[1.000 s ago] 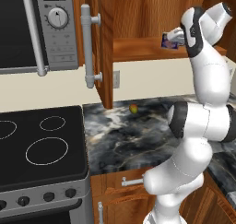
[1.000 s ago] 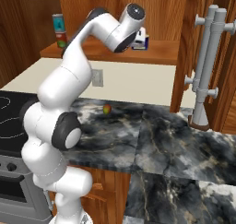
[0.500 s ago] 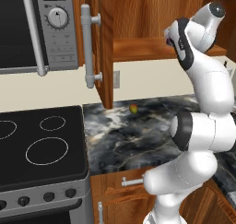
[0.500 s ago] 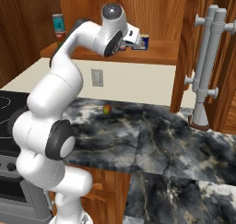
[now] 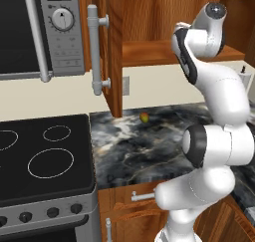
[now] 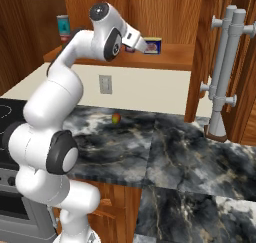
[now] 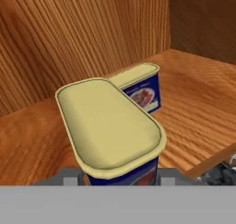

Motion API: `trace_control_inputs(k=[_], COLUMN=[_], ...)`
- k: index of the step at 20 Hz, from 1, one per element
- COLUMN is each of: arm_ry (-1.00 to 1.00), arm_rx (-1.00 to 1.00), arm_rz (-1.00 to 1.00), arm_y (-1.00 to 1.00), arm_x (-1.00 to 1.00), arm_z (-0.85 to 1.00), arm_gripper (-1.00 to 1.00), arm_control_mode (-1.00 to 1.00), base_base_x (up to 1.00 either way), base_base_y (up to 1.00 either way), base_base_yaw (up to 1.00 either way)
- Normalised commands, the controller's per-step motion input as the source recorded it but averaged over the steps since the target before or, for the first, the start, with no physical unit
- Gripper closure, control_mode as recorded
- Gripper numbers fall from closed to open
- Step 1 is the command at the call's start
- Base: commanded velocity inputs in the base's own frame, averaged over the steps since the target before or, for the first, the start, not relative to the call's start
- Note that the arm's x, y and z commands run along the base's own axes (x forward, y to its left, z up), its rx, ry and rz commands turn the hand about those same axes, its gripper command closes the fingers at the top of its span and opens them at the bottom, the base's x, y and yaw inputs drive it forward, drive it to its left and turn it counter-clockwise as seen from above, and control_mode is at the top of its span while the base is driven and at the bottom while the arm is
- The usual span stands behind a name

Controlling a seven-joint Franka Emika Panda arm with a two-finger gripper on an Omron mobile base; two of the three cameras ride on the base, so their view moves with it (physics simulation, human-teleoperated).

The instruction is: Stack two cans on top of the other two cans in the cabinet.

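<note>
Carrying one can (image 7: pixel 113 135) clamped in the claw (image 7: pixel 120 179) over the cabinet (image 6: pixel 165 57) shelf, just near a second can (image 7: pixel 140 85) standing on the board. A third can (image 6: pixel 63 29) sits far left on a fourth. One stack already; one placement remains.

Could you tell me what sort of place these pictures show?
A rendered home kitchen, it seems: a black stove top under a grey microwave, a marble counter, and an open wooden cabinet holding cans.
</note>
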Motion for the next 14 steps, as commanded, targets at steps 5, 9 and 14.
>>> trace_control_inputs(k=[5,9,14], arm_ry=[0.0,0.0,0.06], arm_rx=[0.04,0.0,0.0], arm_rz=[-0.17,-0.14,-0.14], arm_y=[-0.01,-0.03,-0.09], arm_x=[0.0,0.0,0.03], arm_z=[0.22,0.18,0.03], arm_gripper=[1.0,1.0,1.0], arm_control_mode=[-1.0,-1.0,-1.0], base_base_x=[0.0,0.0,0.0], base_base_y=[0.0,0.0,0.0], base_base_yaw=[0.0,0.0,0.0])
